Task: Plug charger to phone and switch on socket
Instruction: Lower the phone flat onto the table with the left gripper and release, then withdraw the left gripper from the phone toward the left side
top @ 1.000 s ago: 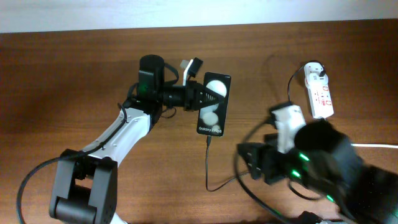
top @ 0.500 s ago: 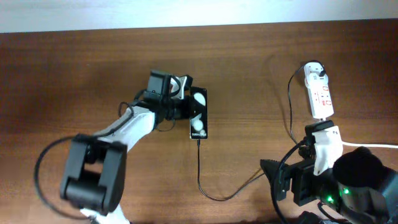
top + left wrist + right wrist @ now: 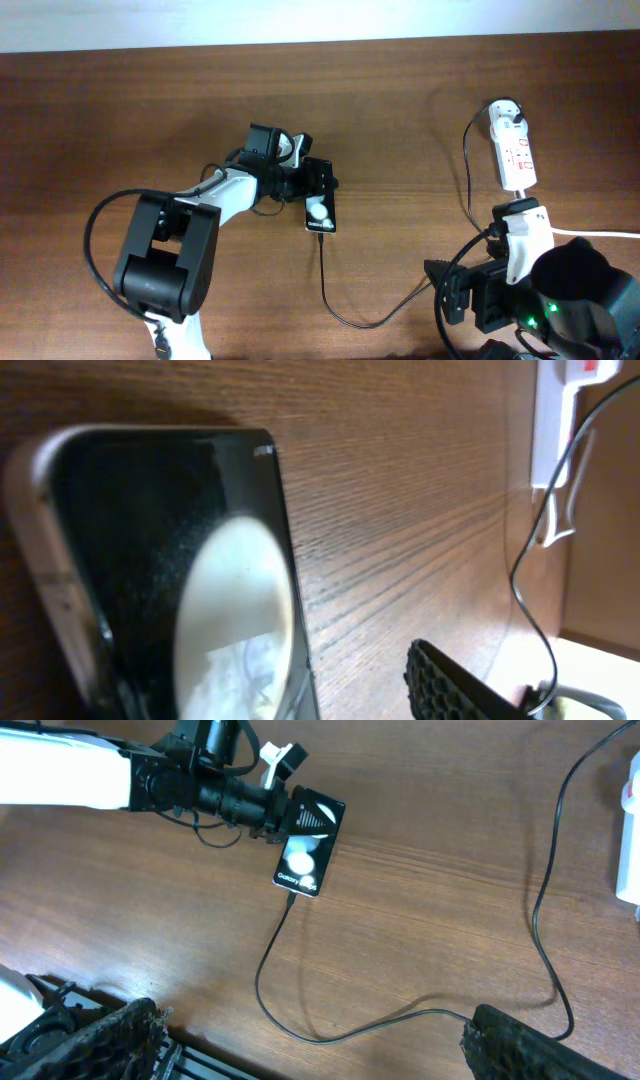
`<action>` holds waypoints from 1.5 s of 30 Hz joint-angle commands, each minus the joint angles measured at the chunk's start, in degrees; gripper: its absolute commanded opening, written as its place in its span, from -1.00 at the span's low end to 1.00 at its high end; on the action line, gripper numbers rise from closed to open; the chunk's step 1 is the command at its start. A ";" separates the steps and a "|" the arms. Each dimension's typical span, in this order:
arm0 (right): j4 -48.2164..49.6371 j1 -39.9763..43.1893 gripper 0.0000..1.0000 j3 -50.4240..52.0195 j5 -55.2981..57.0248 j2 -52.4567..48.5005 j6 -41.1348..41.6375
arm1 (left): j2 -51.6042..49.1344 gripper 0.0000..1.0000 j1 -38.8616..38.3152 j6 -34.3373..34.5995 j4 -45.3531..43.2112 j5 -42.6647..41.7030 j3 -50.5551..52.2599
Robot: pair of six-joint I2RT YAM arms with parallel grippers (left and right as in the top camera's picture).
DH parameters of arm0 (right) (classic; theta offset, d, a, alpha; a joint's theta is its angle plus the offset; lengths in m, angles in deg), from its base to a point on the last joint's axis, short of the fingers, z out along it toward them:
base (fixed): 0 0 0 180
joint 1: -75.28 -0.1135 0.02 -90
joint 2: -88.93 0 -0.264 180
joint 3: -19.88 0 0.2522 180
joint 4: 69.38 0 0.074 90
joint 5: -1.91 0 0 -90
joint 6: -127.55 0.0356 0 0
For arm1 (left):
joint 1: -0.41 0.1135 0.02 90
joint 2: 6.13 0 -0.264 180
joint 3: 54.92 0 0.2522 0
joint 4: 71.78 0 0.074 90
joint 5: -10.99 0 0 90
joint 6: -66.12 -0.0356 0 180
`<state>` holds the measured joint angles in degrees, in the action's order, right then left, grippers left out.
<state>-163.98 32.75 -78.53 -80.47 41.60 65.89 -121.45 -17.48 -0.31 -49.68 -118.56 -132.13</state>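
Note:
The black phone (image 3: 320, 205) lies flat on the table with its two white spots up. It fills the left of the left wrist view as the phone (image 3: 180, 580). My left gripper (image 3: 318, 178) straddles its top end with the jaws open. One finger (image 3: 450, 685) stands clear of the phone's edge. The thin black charger (image 3: 345, 315) is plugged into the phone's lower end, and its cable loops right and up to the white adapter (image 3: 505, 110) in the socket (image 3: 517, 158). My right gripper (image 3: 320, 1055) hangs open above the cable (image 3: 270, 990), holding nothing.
A thick white cord (image 3: 595, 234) leaves the socket's near end toward the right edge. The right arm's body (image 3: 560, 300) fills the lower right corner. The left arm (image 3: 160, 260) reaches in from the bottom left. Bare wood lies between the phone and the socket.
The left arm has brought the phone down and to the left onto the table, and its jaws have parted. The right arm has pulled back to the lower right and opened wider.

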 commanded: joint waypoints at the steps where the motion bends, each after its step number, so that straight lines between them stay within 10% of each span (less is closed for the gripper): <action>1: 0.00 0.22 0.98 0.00 0.85 -0.31 -0.02 | -1.03 0.64 0.26 -0.50 3.78 8.04 0.76; 2: 0.00 0.22 0.98 0.00 0.85 -0.31 -0.02 | -1.03 0.99 0.26 -0.50 4.66 9.46 0.76; 29: 0.00 0.22 0.98 0.00 0.81 -0.31 -0.02 | 2.47 0.99 7.06 -0.85 17.09 37.03 0.70; 45: 0.00 0.20 0.98 0.00 0.79 -0.31 0.00 | 58.60 0.98 23.30 -7.19 49.57 37.00 0.70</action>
<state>-163.98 32.75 -78.53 -80.38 41.38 65.84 -71.73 5.72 -6.43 -3.23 -81.71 -131.36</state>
